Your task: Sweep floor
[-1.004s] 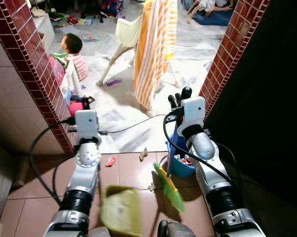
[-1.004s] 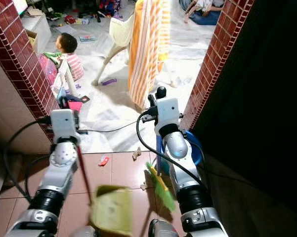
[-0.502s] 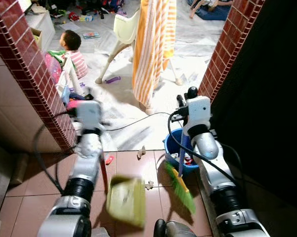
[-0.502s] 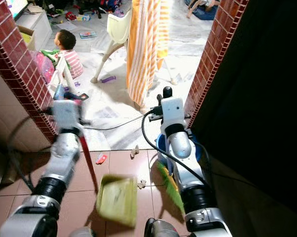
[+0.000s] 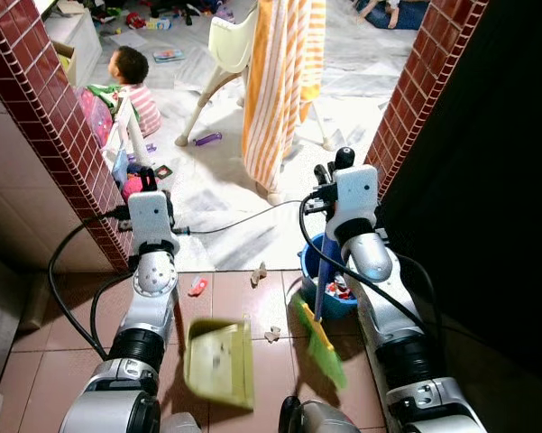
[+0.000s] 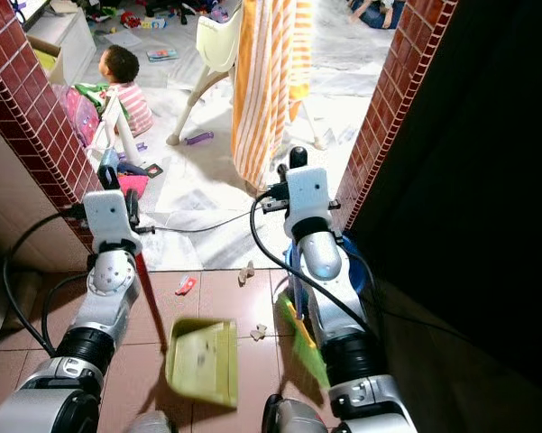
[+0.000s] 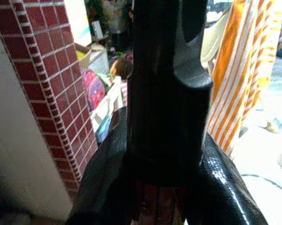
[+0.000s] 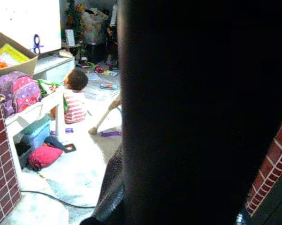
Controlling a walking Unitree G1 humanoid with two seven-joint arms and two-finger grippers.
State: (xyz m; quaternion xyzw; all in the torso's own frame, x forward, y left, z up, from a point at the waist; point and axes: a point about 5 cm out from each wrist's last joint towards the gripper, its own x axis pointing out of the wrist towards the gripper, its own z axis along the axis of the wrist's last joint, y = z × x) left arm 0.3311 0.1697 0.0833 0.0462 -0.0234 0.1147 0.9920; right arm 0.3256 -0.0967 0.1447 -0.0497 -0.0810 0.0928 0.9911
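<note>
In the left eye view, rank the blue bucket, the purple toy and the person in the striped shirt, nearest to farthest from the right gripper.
1. Blue bucket, just below the right gripper.
2. Purple toy, on the pale floor beyond, toward the left.
3. Person in the striped shirt, farthest, far left by the brick pillar.

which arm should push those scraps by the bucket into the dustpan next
Right: its gripper carries the green-bristled broom right beside the beige floor scraps. The left gripper carries the yellow-green plastic dustpan.
</note>
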